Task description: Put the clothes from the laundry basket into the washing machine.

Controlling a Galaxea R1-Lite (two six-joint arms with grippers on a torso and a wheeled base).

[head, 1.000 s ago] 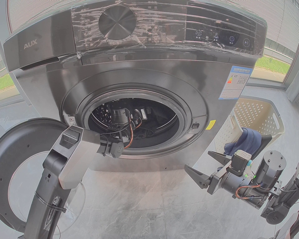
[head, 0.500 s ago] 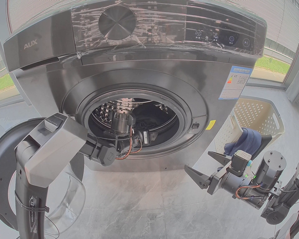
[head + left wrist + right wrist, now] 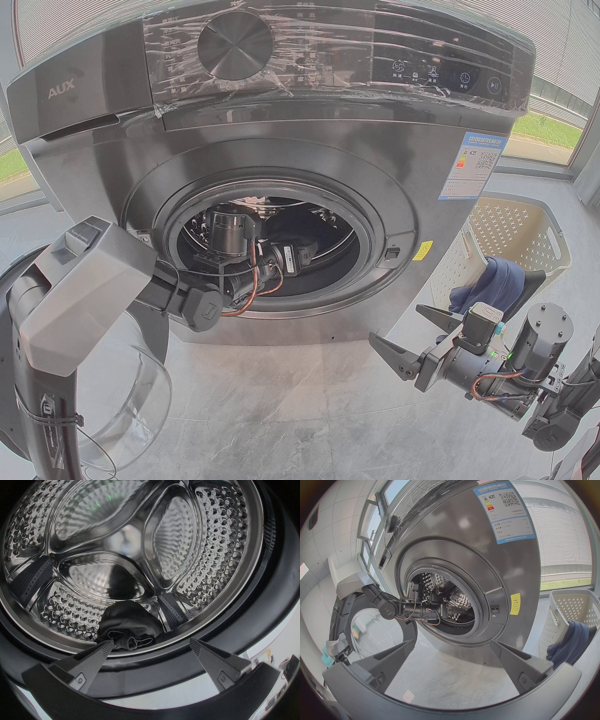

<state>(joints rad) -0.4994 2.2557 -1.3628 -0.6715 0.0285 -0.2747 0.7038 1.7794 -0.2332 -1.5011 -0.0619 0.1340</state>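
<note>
Left wrist view: left gripper (image 3: 150,642) is open, holding nothing, at the drum (image 3: 203,542) mouth; black cloth (image 3: 128,625) lies on the drum bottom just beyond. Right gripper (image 3: 395,322) is also open, near basket (image 3: 550,231) w/ blue cloth (image 3: 494,284) inside. Step, I judge: one piece is in. Next: fetch the blue cloth. Washer (image 3: 400,162) front carries a label (image 3: 473,165) & yellow sticker (image 3: 423,250).

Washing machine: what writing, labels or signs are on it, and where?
Left upper panel of the washing machine: brand badge, short pale lettering, not quoted.
Right front: energy label, print too small to read.
Beside the door opening: yellow sticker, too small.
Top right: control panel icons, captions too small.
</note>
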